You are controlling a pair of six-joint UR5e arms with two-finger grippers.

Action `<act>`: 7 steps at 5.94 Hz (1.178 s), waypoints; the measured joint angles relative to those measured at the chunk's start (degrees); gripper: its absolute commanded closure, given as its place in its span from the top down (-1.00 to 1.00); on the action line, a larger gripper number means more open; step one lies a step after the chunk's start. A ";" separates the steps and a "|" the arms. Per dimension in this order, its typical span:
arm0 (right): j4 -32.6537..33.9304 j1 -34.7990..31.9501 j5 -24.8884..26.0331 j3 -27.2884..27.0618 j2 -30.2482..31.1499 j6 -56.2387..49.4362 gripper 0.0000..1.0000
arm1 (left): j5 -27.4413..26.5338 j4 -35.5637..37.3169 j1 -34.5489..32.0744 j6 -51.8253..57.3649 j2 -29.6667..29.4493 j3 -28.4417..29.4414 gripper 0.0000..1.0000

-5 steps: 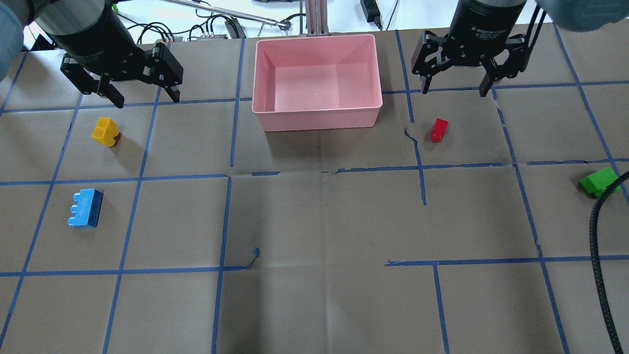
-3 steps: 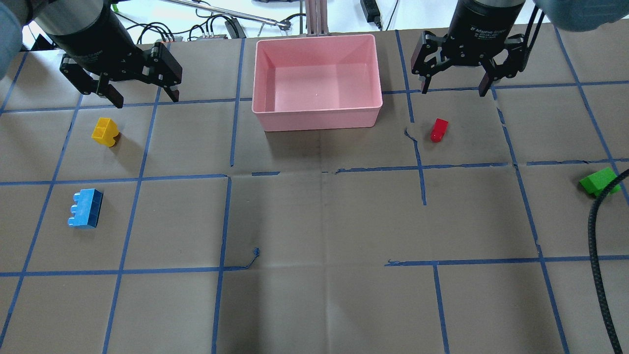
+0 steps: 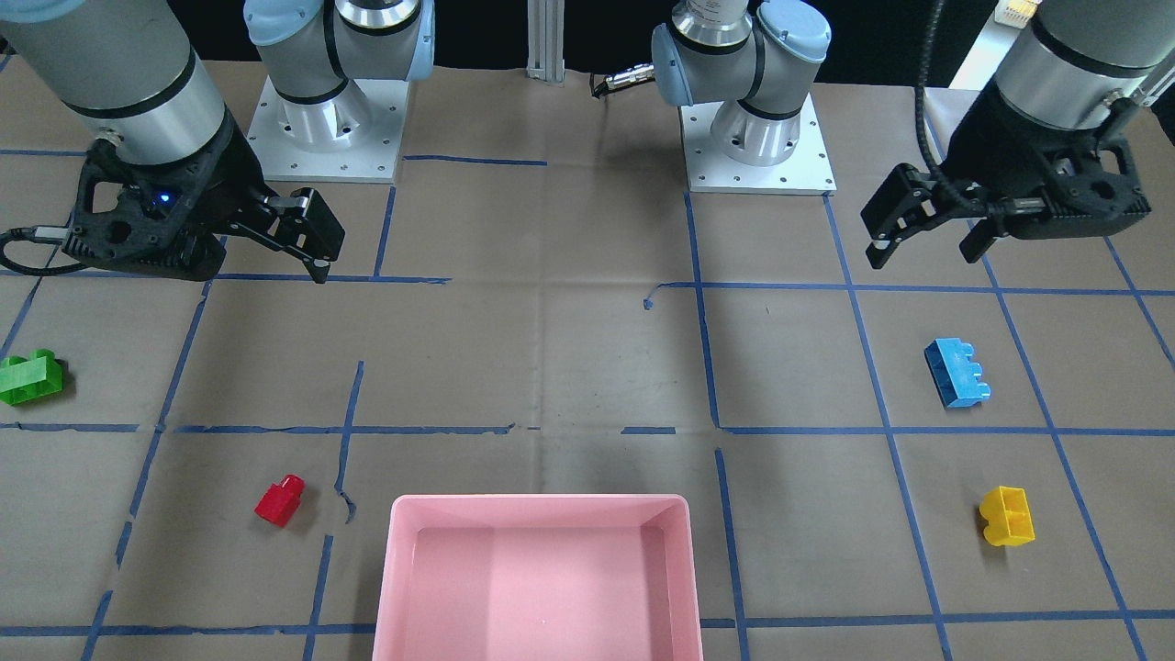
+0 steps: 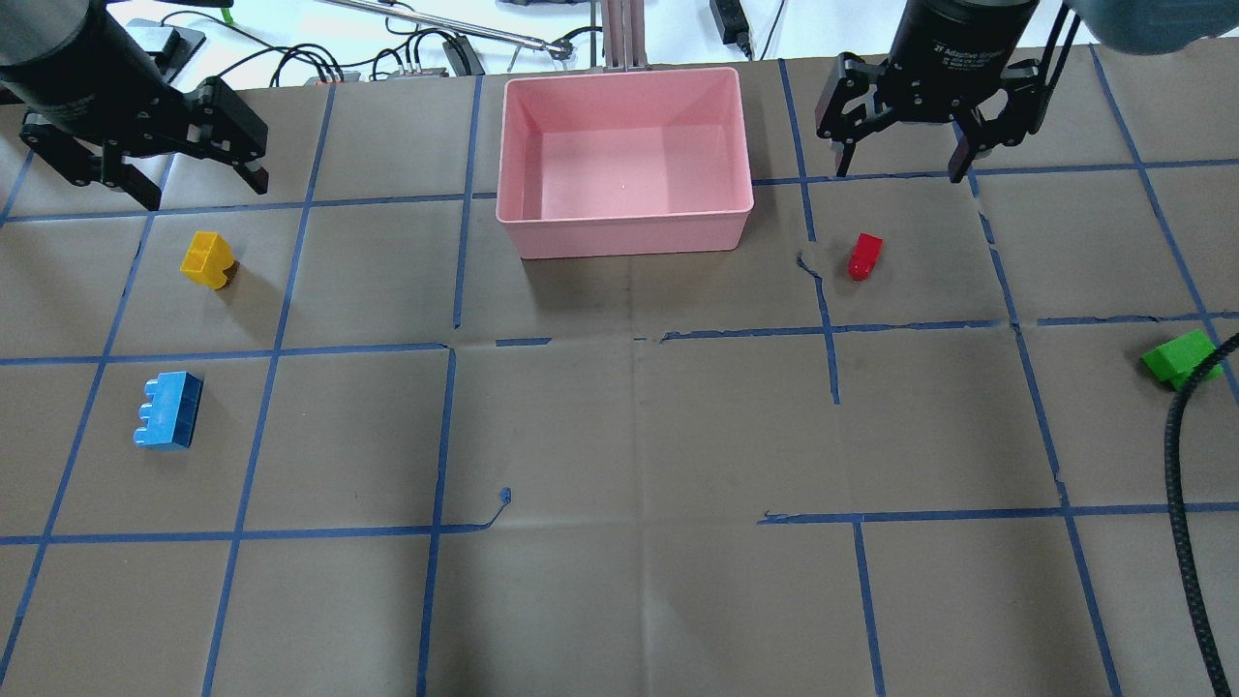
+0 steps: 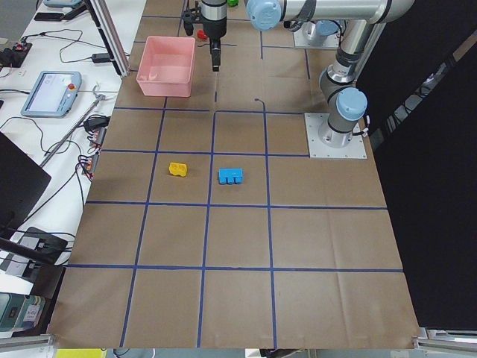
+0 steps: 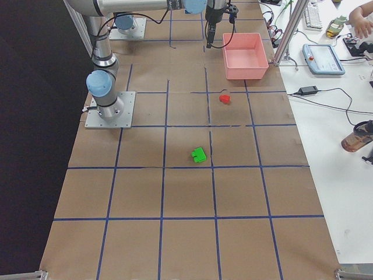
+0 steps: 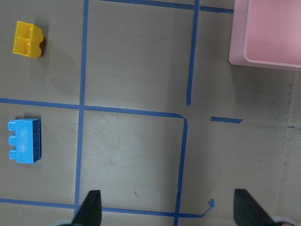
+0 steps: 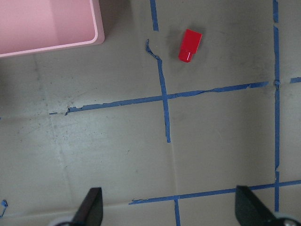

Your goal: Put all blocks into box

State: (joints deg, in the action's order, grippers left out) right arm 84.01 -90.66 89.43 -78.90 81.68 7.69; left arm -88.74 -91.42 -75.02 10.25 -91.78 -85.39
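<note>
The pink box (image 4: pixel 624 218) stands empty at the table's far middle. The yellow brick (image 4: pixel 207 259) and the blue brick (image 4: pixel 169 410) lie at the left, and both show in the left wrist view, yellow (image 7: pixel 28 39) and blue (image 7: pixel 24 141). The red brick (image 4: pixel 864 256) lies right of the box and shows in the right wrist view (image 8: pixel 190 45). The green brick (image 4: pixel 1179 358) lies at the far right edge. My left gripper (image 4: pixel 205 191) is open and empty above the table, beyond the yellow brick. My right gripper (image 4: pixel 898 174) is open and empty, beyond the red brick.
A black ribbed cable (image 4: pixel 1176 484) hangs over the right edge, touching the green brick's spot in view. Blue tape lines grid the brown table cover. Cables and gear (image 4: pixel 416 48) lie past the far edge. The arm bases (image 3: pixel 321 119) stand at the robot's side.
My left gripper has moved left and a little farther back, away from the box. My right gripper has shifted slightly back. Both stay open; no brick has moved.
</note>
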 measured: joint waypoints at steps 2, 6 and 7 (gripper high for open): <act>-0.10 5.95 0.31 -0.24 -0.06 -10.23 0.99 | -0.16 3.50 10.32 13.40 -0.98 -4.91 0.99; 0.35 29.11 2.21 -1.06 -0.43 -50.56 0.99 | -0.45 30.64 21.36 24.92 -5.82 -23.86 0.99; 0.93 32.83 3.49 -2.01 -1.21 -58.30 0.99 | -0.52 34.17 22.28 26.12 -8.20 -26.61 0.99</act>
State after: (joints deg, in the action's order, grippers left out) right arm 84.95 -57.84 92.92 -80.92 80.47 -50.61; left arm -89.26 -57.25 -52.75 36.37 -99.98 -112.01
